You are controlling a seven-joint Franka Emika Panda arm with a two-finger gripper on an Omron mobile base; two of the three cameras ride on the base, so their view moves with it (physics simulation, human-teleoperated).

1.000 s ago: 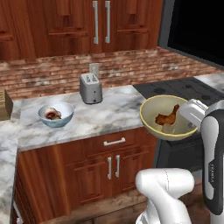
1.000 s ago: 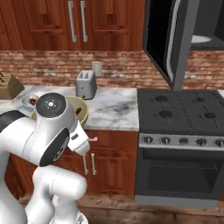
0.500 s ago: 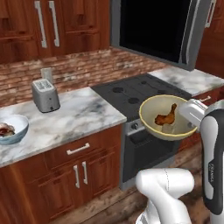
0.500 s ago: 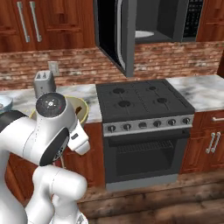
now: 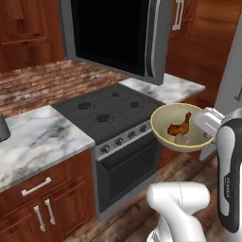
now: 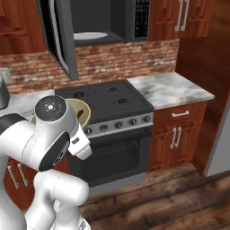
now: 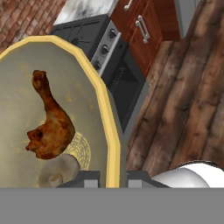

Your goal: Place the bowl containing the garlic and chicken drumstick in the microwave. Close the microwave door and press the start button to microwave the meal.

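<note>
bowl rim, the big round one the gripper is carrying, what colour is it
Yellow: the large round tan bowl has a yellow rim, clearest in the hand view.

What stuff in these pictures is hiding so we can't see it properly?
- Claw: hand view, its tips are cut off by the bottom edge, pinching the bowl rim.
- Bowl: right base view, mostly behind the robot's arm.
- Garlic: hand view, partly under the chicken drumstick.
- Microwave buttons: right base view, too small to read.
- Microwave door: left base view, top cut off.
</note>
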